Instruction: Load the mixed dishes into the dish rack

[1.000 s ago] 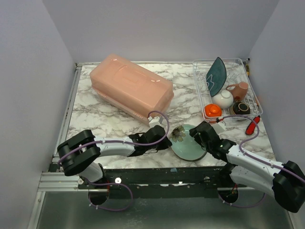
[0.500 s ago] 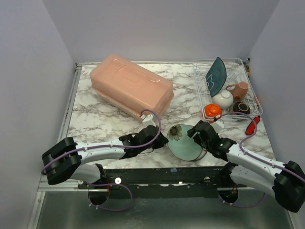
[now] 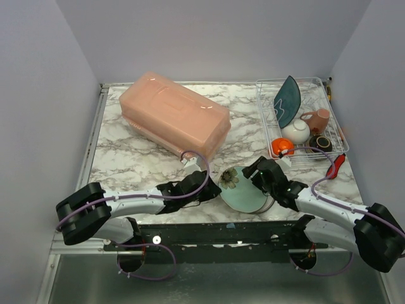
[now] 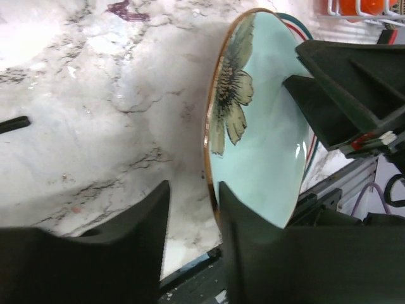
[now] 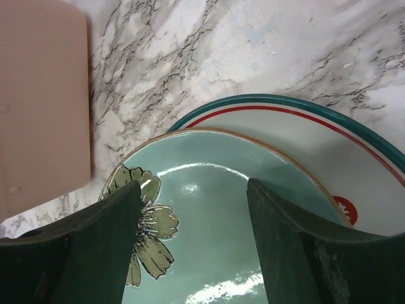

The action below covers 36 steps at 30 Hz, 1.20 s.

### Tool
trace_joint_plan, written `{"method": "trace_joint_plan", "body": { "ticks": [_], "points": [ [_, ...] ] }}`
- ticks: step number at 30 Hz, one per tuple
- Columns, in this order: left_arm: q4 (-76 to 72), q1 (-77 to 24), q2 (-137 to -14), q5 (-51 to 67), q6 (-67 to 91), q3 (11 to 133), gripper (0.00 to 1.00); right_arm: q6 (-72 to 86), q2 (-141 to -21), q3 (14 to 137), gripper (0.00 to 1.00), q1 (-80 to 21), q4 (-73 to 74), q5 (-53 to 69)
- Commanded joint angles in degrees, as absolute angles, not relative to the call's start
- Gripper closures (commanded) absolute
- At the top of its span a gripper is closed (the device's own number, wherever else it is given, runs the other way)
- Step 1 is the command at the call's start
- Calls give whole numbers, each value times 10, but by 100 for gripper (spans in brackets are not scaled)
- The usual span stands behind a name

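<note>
The round pale-green flower plate (image 3: 242,189) stands tilted near the table's front edge, over a white plate with a teal rim (image 5: 304,126). My left gripper (image 3: 212,185) is at its left rim. In the left wrist view the jaws (image 4: 193,190) stand apart, with the plate's rim (image 4: 212,171) against one finger and a gap to the other. My right gripper (image 3: 258,172) is open, its fingers spread wide over the plate's face (image 5: 209,209). The dish rack (image 3: 266,111) holds the teal square plate (image 3: 288,100), mug (image 3: 316,119), and white (image 3: 295,132), orange (image 3: 282,147) and dark (image 3: 320,144) bowls.
A big pink tub (image 3: 174,120) lies at the back left of the marble table. A red-handled tool (image 3: 334,166) lies just in front of the rack's right corner. The table's front edge (image 3: 209,221) runs close below both grippers.
The flower plate has tipped up from lying flat and shifted a little left. My left gripper's jaws have parted from shut. The right gripper has widened and moved slightly left.
</note>
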<state>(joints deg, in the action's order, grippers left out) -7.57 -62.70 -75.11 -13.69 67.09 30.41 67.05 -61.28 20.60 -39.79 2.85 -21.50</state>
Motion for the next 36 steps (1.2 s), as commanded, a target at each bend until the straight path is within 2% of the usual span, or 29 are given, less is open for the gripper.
{"method": "trace_joint_plan", "body": {
  "ticks": [1, 5, 8, 12, 24, 33, 36],
  "points": [
    [-126, -622, -742, -140, 695, 266, 56, 672, -645, 167, 28, -398, 100, -171],
    [-203, -605, -758, -96, 698, 246, 47, 673, -644, 162, 29, -398, 93, -168],
    [-288, -593, -784, -49, 689, 238, 46, 671, -646, 162, 29, -398, 89, -167],
    [-322, -591, -819, -10, 687, 259, 47, 667, -652, 162, 29, -398, 83, -165],
    [-375, -591, -889, 36, 720, 262, 55, 664, -671, 163, 29, -398, 68, -161],
    [-375, -596, -903, 44, 735, 246, 56, 660, -672, 167, 29, -398, 68, -163],
    [-370, -599, -904, 42, 738, 246, 64, 660, -677, 171, 29, -398, 68, -162]
  ]
}}
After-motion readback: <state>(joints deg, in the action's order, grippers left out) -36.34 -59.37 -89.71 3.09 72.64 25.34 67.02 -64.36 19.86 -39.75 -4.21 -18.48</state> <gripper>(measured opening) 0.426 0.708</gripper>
